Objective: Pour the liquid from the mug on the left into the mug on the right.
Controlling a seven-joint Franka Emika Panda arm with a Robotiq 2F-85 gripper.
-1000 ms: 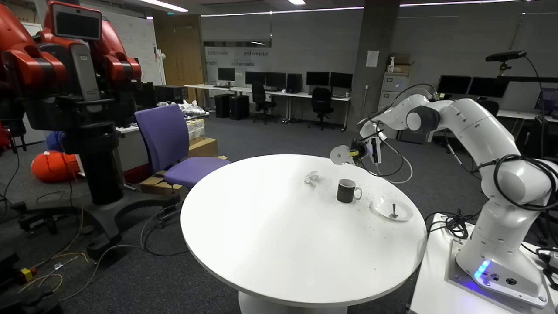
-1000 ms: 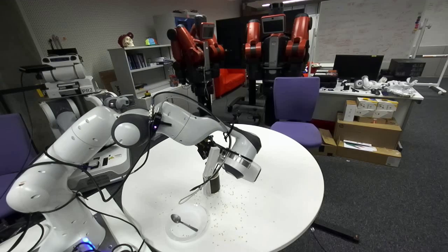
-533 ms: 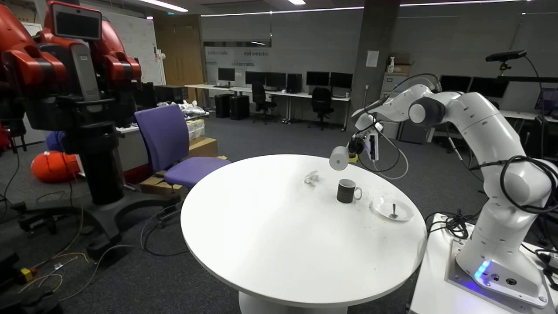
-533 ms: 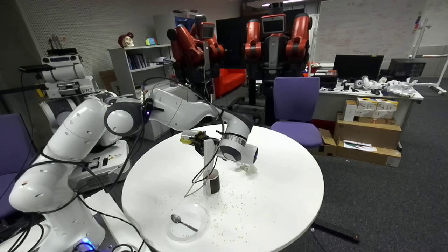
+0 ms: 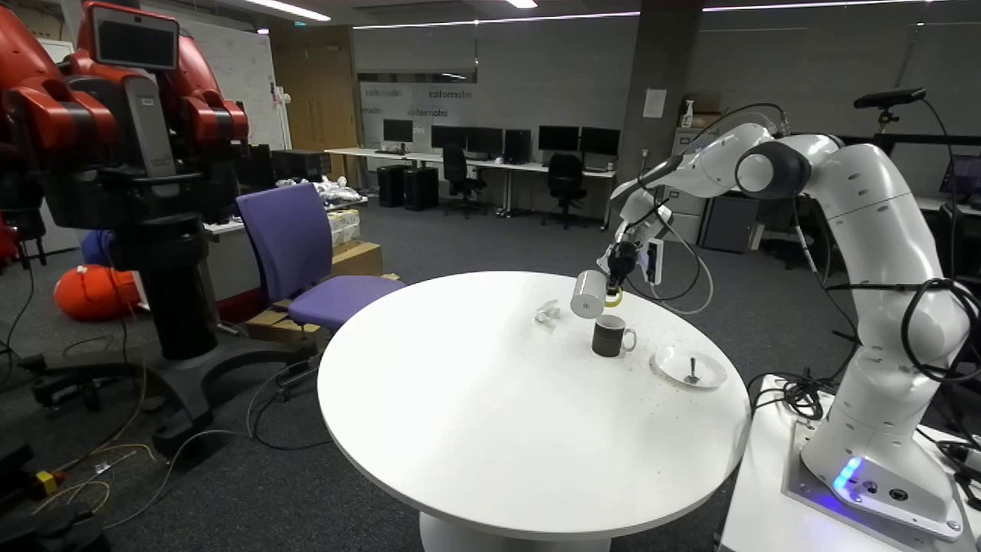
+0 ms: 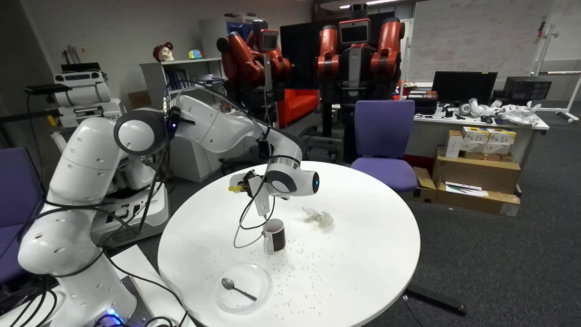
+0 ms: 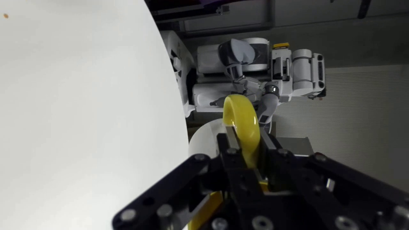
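White mug (image 5: 588, 294): lower and slightly farther left than a second ago in an exterior view. Its base, round and face-on in the earlier frame, now tips downward, so the mug is nearer upright, though clearly tilted, mouth turned away from that camera. The inside is hidden.
Dark mug (image 6: 278, 236): unmoved, upright on the table (image 6: 363, 263), its handle toward the plate (image 6: 253, 278). The white mug is apart from it, up and to the left in both exterior views.
Crumpled wrap (image 6: 319, 218): in the same place, now in plain sight in an exterior view where the wrist hid it a second ago.
Spoon (image 6: 238, 289): unchanged, lying on the plate.
Elbow (image 6: 135, 136): higher than a second ago and drawn back toward the arm's base (image 5: 881, 460), in both exterior views.
Forearm (image 6: 222, 128): slopes from the elbow out over the table.
Wrist (image 6: 295, 181): bent below the forearm's end, higher and farther left in an exterior view than before.
Gripper (image 7: 249, 137): narrowed on the white mug's yellow handle (image 7: 242, 111), a finger on each side; it points leftward in both exterior views.
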